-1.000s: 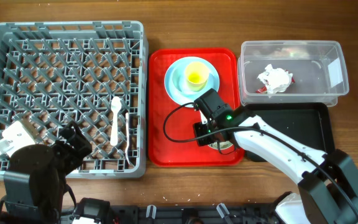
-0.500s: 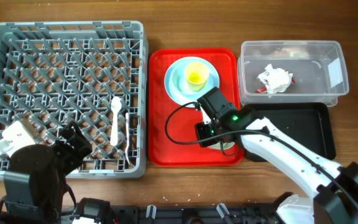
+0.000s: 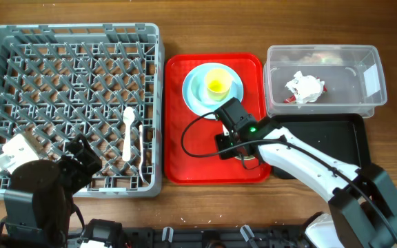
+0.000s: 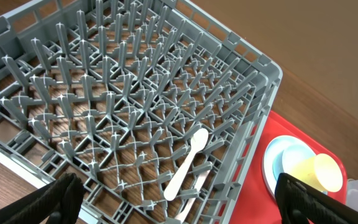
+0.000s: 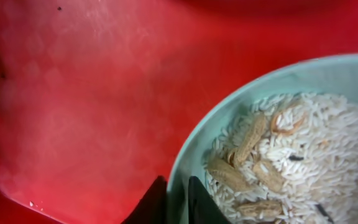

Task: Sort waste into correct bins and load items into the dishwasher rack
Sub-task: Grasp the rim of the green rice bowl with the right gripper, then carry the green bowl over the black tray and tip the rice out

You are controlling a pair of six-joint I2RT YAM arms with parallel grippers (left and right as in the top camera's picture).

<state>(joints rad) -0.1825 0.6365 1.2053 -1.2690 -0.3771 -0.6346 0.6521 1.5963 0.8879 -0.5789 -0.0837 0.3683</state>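
Grey dishwasher rack [image 3: 74, 29] was seen filling the left of the overhead view, w/ a white spoon [image 3: 128, 131] laid among the pegs toward its lower right. Left gripper [image 4: 178, 180] was held over the rack's lower left corner, its fingers [image 4: 58, 199] spread wide apart w/ nothing gripped btwn them. At centre a red tray [image 3: 181, 145] was seen. In its upper part the light blue plate [image 3: 195, 93] carried the yellow cup [image 3: 216, 84], upright. In the tray's lower right the pale blue-green bowl [image 5: 328, 71] was set, holding beige rice scraps [image 5: 303, 149]. Right gripper [image 5: 178, 190] was slightly open around the bowl's rim at the bottom of the wrist view: one finger outside, the other inside, rim btwn them. At upper right the clear tub [image 3: 350, 96] held the crumpled white wrapper [image 3: 304, 87], some red print showing. Black tray [image 3: 322, 134] was placed just below the tub, right of the red tray.
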